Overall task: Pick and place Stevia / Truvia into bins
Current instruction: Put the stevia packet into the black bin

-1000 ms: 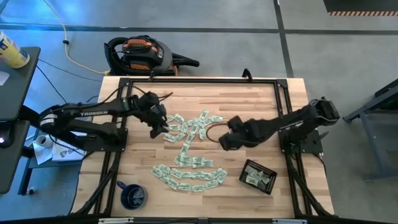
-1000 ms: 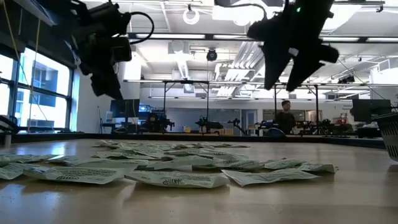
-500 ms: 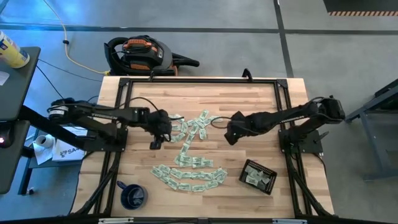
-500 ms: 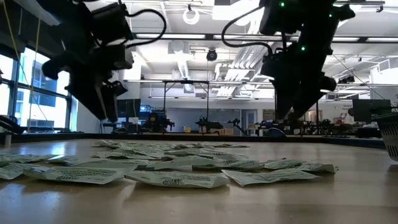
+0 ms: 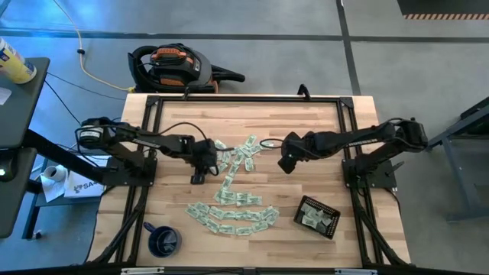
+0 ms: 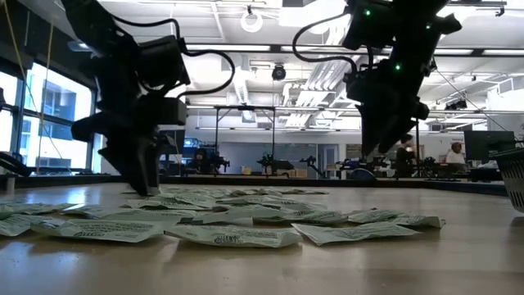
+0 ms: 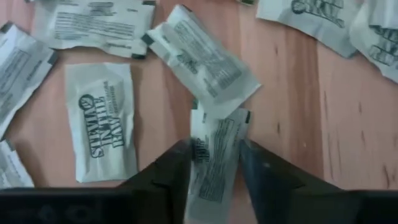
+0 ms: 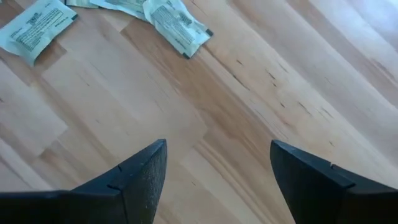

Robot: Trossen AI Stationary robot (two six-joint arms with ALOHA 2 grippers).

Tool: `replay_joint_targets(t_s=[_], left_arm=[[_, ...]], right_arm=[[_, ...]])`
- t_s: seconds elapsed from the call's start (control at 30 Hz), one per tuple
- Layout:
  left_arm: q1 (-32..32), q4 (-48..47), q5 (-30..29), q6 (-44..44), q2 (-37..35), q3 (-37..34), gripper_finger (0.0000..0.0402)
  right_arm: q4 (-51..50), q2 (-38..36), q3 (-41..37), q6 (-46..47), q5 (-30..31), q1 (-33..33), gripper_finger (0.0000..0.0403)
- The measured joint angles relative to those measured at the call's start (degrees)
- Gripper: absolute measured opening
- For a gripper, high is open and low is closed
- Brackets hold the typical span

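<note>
down at the left of the sachet spread, the left gripper [image 7: 213, 163] straddles one stevia sachet [image 7: 214, 158] lying flat on the bench [image 5: 321, 126], fingers narrow beside its edges. further right, the right gripper [image 8: 217, 165] hangs wide over bare wood, two sachets [image 8: 177, 25] just beyond.

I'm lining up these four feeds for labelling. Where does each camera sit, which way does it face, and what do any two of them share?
High view: above the table, looking straight down; both arms, the sachets, black tray and mug.
Low view: table-top height, level across into the room; both arms come from above.
Left wrist view: on the left arm, looking past the left gripper whose fingers straddle one sachet.
Right wrist view: on the right arm; the open right gripper over bare wood.
Shared: high and low views both show both arms and the sachets.
</note>
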Motion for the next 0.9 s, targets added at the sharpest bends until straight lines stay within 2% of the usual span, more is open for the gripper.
replay_joint_targets(t_s=[0.2,0.27,0.43,0.57,0.7,0.8,0.9], left_arm=[[-0.06,-4.49,1.02,-2.09,-0.26,1.8,0.0053],[-0.1,-7.81,1.83,-2.84,-0.17,3.96,0.0031],[-0.71,-19.52,1.48,-8.76,-0.24,12.26,0.0039],[-3.9,-21.11,1.14,-12.12,-0.26,21.29,0.0047],[-6.88,-12.0,-1.58,-13.89,0.52,29.06,0.0033],[-6.66,-4.71,-4.87,-13.87,3.31,33.26,0.0033],[-4.22,0.91,-2.28,-13.91,8.59,39.31,0.0033]], right_arm=[[1.24,-2.73,0.0,-1.88,-1.28,0.22,0.0275],[1.12,-4.81,0.0,-1.95,-1.23,0.23,0.0275],[-0.97,-11.75,0.0,-2.95,1.23,0.23,0.0275],[-2.67,-18.24,0.0,-4.94,3.79,0.23,0.0275],[-2.89,-24.82,0.0,-7.37,5.97,0.23,0.0275],[-2.89,-28.75,0.02,-8.96,7.29,0.13,0.0275],[-2.83,-32.03,0.02,-8.94,7.19,0.24,0.0275]])
